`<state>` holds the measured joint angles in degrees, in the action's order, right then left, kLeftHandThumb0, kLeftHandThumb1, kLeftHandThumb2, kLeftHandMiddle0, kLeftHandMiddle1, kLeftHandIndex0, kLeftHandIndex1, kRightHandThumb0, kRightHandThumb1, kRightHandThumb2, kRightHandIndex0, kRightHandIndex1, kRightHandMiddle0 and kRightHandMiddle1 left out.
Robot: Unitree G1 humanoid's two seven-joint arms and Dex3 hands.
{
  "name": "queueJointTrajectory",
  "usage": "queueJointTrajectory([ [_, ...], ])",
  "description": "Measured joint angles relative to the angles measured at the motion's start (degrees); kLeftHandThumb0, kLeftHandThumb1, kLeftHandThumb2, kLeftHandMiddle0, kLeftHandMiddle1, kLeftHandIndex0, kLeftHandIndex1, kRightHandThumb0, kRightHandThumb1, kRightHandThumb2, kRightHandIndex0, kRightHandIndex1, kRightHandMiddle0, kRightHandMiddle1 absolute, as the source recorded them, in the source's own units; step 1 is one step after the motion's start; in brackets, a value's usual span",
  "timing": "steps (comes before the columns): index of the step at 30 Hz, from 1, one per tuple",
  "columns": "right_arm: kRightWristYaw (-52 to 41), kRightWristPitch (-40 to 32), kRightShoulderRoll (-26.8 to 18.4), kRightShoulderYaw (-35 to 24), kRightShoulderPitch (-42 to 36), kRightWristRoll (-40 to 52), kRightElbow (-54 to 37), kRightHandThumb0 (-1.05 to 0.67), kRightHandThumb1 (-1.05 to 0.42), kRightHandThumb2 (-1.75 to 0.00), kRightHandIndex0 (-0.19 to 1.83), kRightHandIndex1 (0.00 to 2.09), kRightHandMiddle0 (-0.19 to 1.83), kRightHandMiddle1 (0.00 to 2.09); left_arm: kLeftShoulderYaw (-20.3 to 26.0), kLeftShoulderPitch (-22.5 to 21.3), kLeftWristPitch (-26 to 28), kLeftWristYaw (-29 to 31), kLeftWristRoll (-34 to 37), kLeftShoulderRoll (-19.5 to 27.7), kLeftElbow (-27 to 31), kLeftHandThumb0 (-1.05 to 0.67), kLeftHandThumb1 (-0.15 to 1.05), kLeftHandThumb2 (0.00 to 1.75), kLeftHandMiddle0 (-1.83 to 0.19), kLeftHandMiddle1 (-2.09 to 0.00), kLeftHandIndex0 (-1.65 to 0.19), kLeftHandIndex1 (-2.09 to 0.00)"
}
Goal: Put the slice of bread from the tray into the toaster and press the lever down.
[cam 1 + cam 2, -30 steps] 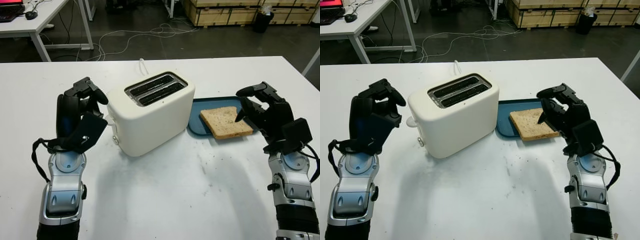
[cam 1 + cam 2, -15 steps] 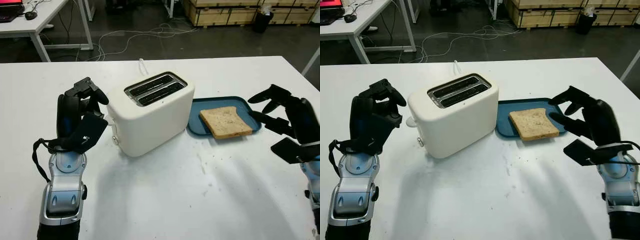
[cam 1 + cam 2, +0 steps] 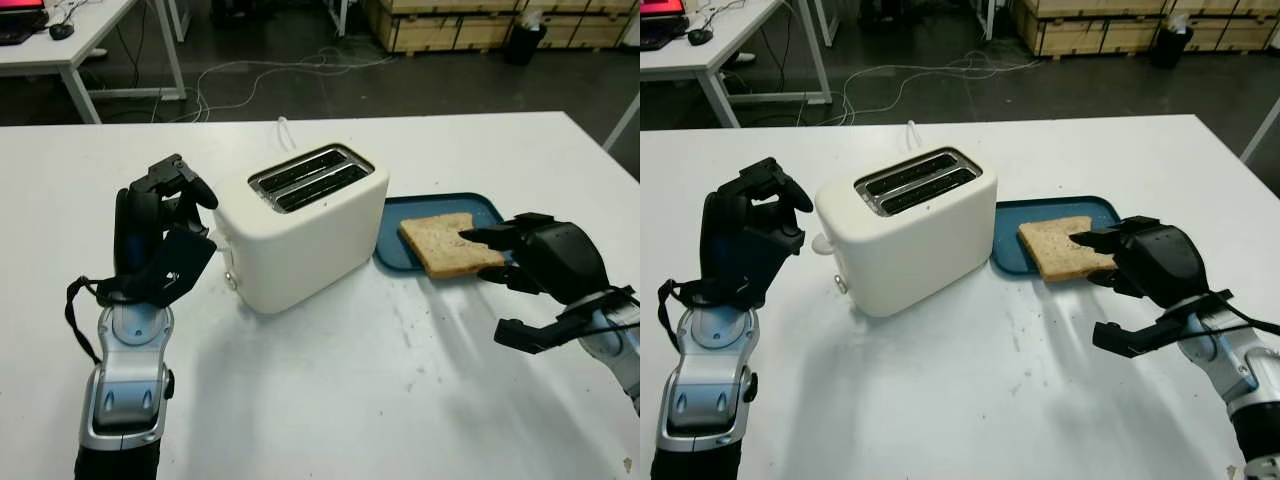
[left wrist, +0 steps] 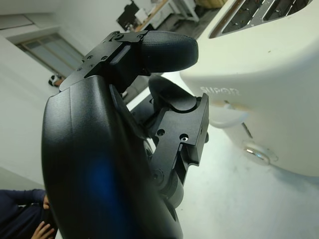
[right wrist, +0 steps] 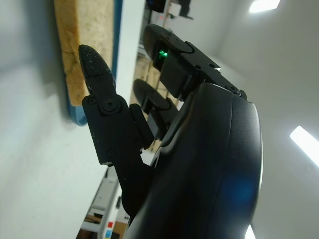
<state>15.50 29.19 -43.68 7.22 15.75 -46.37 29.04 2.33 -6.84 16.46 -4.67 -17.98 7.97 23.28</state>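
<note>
Nothing is done yet — the slice of bread lies flat on the blue tray just beside the white toaster, whose two slots stand empty. The right hand is open at the bread's near corner, fingertips at its edge, holding nothing that I can see. The left hand waits by the toaster's lever with fingers curled, empty — picking up, dropping in and pressing down all remain.
</note>
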Motion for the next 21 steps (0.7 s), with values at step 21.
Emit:
queueJointTrajectory([
  [21, -4.45, -2.24, -1.52, 6.44, 4.28, -1.63, 1.01, -0.44, -0.72, 0.0, 0.64, 0.01, 0.54, 0.01, 0.42, -0.21, 0.38, 0.85, 0.36, 0.31, -0.01, 0.16, 0.83, 1.12, -1.17, -1.75, -0.78, -1.75],
])
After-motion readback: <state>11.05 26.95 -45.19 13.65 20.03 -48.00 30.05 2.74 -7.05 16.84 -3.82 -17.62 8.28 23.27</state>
